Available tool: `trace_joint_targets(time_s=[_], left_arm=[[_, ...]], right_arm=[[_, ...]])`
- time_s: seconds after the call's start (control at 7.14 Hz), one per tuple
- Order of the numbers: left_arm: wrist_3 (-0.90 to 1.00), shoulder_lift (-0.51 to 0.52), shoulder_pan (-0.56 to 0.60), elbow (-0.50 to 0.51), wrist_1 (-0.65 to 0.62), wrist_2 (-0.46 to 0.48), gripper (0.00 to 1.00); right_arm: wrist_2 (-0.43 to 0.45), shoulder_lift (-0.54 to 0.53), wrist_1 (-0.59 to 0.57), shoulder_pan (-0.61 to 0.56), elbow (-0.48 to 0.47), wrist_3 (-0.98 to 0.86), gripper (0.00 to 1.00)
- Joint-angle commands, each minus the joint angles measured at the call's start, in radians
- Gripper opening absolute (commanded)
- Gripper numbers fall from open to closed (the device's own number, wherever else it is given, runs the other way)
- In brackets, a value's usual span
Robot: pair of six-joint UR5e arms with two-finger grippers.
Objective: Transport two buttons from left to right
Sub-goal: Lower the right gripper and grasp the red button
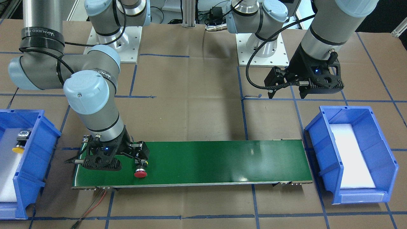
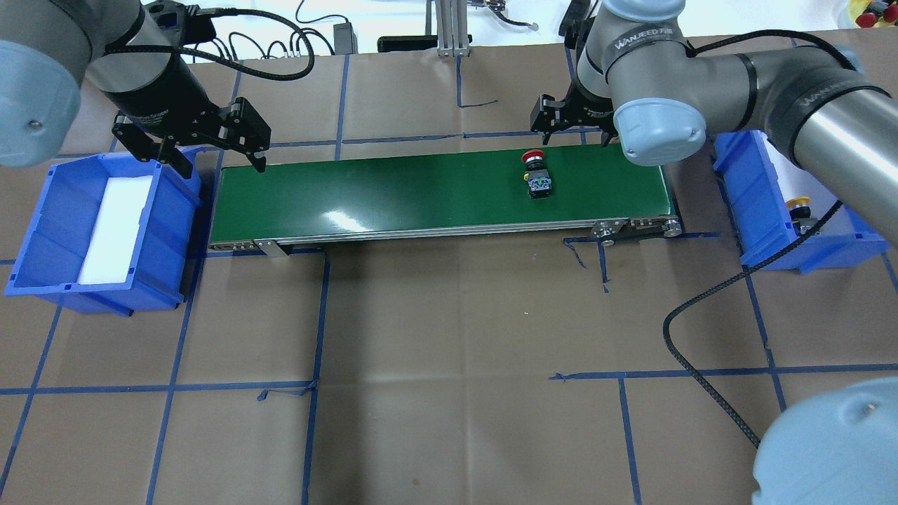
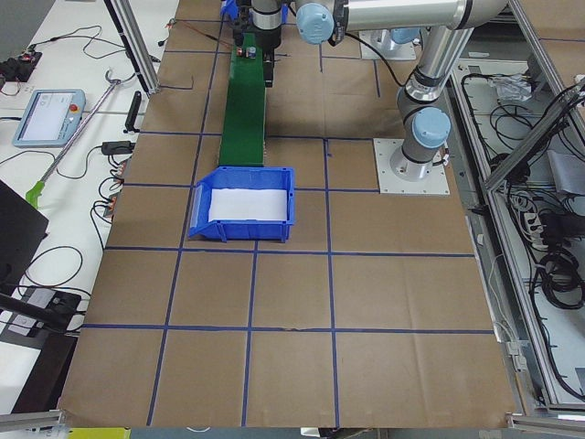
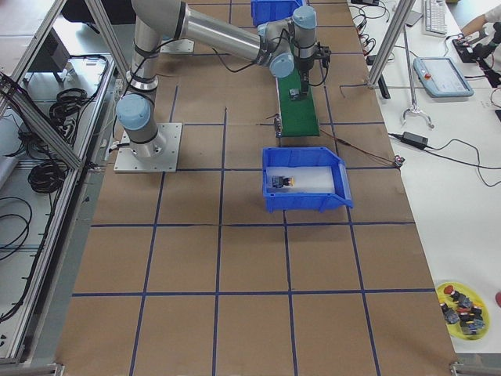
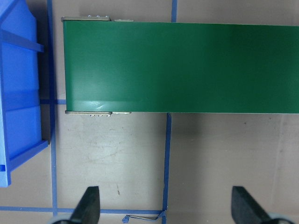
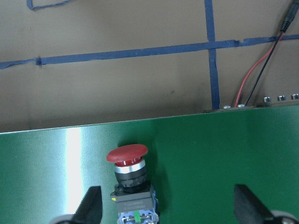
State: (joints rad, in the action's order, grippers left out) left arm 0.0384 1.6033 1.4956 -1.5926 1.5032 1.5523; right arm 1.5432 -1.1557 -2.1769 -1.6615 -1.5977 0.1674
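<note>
The red button [image 2: 537, 173] lies on its side on the green conveyor belt [image 2: 421, 193], near the belt's right end, cap towards the far edge. It also shows in the right wrist view [image 6: 128, 170] and the front view [image 1: 140, 173]. My right gripper [image 2: 572, 133] is open and hovers above it; in the right wrist view the gripper [image 6: 168, 210] has the button left of the middle, untouched. The yellow button [image 2: 798, 208] lies in the right blue bin [image 2: 754, 200]. My left gripper [image 2: 224, 167] is open and empty over the table beside the belt's left end [image 5: 166, 207].
A second blue bin [image 2: 42, 231] with a white foam liner and nothing else in it stands off the belt's left end. Red and black wires [image 6: 254, 84] run from the belt's right end. Blue tape lines cross the brown table.
</note>
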Motion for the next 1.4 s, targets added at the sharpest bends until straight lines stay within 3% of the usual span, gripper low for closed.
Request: trace_joint_targets(time_s=[0.0, 0.28, 0.42, 0.56, 0.7, 0.98, 1.12, 1.26], left_arm=[[0.0, 0.0, 0.0, 0.0, 0.0, 0.0, 0.99], [0.0, 0.0, 0.0, 0.0, 0.0, 0.0, 0.99], [0.0, 0.0, 0.0, 0.0, 0.0, 0.0, 0.99], [0.0, 0.0, 0.0, -0.001, 0.0, 0.0, 0.99], [0.0, 0.0, 0.0, 0.0, -0.001, 0.0, 0.99], [0.0, 0.0, 0.0, 0.0, 0.0, 0.0, 0.99], [0.0, 0.0, 0.0, 0.0, -0.001, -0.001, 0.99], [0.0, 0.0, 0.0, 0.0, 0.0, 0.0, 0.99]], right_arm=[[0.002, 0.049, -0.001, -0.004, -0.004, 0.0, 0.99], [0.006, 0.071, 0.0, -0.004, -0.014, -0.003, 0.99], [0.003, 0.065, 0.0, -0.003, -0.024, -0.003, 0.91], [0.008, 0.064, 0.008, -0.003, -0.022, -0.011, 0.57], [0.017, 0.06, 0.014, -0.001, -0.022, -0.014, 0.07], [0.059, 0.041, 0.013, 0.009, -0.016, -0.052, 0.03], [0.116, -0.005, 0.017, 0.028, -0.008, -0.08, 0.03], [0.109, -0.062, 0.075, 0.07, 0.007, -0.101, 0.04]])
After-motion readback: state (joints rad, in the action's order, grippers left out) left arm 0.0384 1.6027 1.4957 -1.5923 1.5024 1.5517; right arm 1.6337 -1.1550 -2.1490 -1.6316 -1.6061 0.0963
